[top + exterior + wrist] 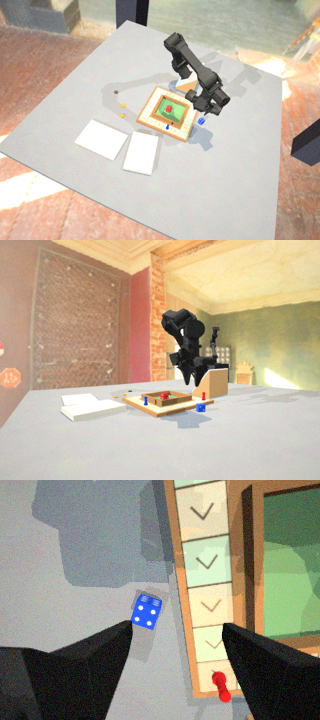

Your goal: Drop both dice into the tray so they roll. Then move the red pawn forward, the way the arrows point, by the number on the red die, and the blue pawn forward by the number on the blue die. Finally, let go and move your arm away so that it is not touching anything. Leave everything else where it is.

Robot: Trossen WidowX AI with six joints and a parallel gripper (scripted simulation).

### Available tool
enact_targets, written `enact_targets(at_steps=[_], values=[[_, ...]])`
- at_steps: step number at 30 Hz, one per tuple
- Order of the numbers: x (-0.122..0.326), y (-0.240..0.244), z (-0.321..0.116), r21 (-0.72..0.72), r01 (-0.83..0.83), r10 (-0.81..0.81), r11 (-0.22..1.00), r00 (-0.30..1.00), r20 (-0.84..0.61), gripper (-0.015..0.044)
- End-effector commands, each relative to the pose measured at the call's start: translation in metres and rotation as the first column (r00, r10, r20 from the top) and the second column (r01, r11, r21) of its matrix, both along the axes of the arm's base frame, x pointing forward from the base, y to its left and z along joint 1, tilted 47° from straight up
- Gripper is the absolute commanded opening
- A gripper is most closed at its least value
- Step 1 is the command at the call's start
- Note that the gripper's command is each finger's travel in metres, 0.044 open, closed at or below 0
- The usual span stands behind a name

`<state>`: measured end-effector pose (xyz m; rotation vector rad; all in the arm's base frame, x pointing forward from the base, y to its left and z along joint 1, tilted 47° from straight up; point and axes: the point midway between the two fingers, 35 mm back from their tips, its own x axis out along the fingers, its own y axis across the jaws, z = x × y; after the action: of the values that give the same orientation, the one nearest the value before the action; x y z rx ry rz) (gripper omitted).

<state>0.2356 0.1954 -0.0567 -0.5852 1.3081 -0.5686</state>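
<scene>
The red die [168, 108] [164, 395] lies inside the tray [162, 120] [175, 402] [258, 555], several pips on top. The blue die [201, 120] [200, 407] [146, 612] lies on the table just outside the board [143, 117] [210, 611], several pips on its upper face. The red pawn [203, 396] [220, 682] stands on a corner square; the arm hides it in the top view. The blue pawn [167, 127] [145, 400] stands on another side's track. My gripper [192, 385] [176, 628] is open and empty, above the table near the red pawn's side of the board.
A wedge-shaped block [187, 86] [218, 383] stands behind the board, near the red pawn's corner. Two white slabs [101, 139] [141, 154] [93, 409] lie off the blue pawn's side. Two yellow discs [123, 105] [122, 115] and a dark disc [116, 91] [130, 391] lie left of the board.
</scene>
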Motion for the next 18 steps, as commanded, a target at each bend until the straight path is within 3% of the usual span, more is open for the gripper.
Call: enact_targets(at_steps=[1, 18], values=[[-0.012, 0.008, -0.037, 0.055, 0.234, -0.241, 0.971, 0.948, 0.21, 0.0275], [-0.011, -0.001, -0.047, 0.055, 0.234, -0.24, 0.971, 0.948, 0.211, 0.0275]])
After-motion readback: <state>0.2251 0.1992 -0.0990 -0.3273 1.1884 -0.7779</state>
